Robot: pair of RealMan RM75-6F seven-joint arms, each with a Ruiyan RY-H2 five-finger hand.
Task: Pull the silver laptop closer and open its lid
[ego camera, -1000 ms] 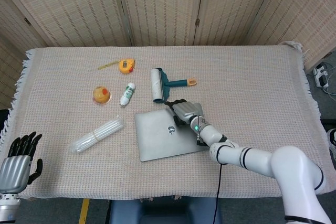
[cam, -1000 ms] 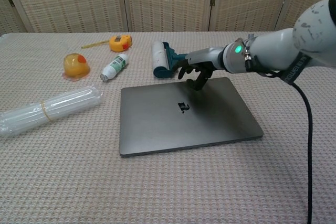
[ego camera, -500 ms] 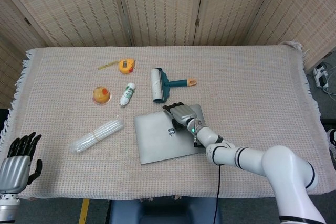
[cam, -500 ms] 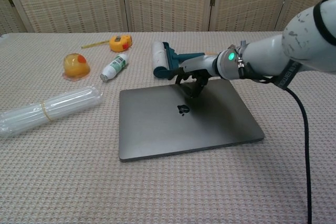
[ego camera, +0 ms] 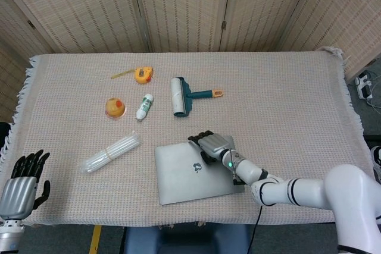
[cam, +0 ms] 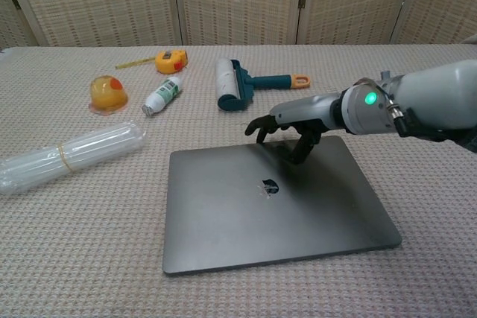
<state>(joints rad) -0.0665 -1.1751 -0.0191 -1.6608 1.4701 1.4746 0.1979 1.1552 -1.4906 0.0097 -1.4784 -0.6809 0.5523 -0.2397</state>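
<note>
The silver laptop lies flat with its lid closed, near the table's front edge, a dark logo on top. My right hand rests on the lid's far edge, fingers curved down over the lid and pressing on it; nothing is held inside the hand. My left hand hangs at the lower left, over the table's front corner, with its fingers apart and holding nothing. It does not show in the chest view.
A lint roller lies behind the laptop. Further left are a small white bottle, a yellow tape measure, an orange-yellow toy and a clear bundle of tubes.
The right hand has dragged the laptop toward the front edge of the table, away from the lint roller. The lid stays closed. The left hand has not moved.
</note>
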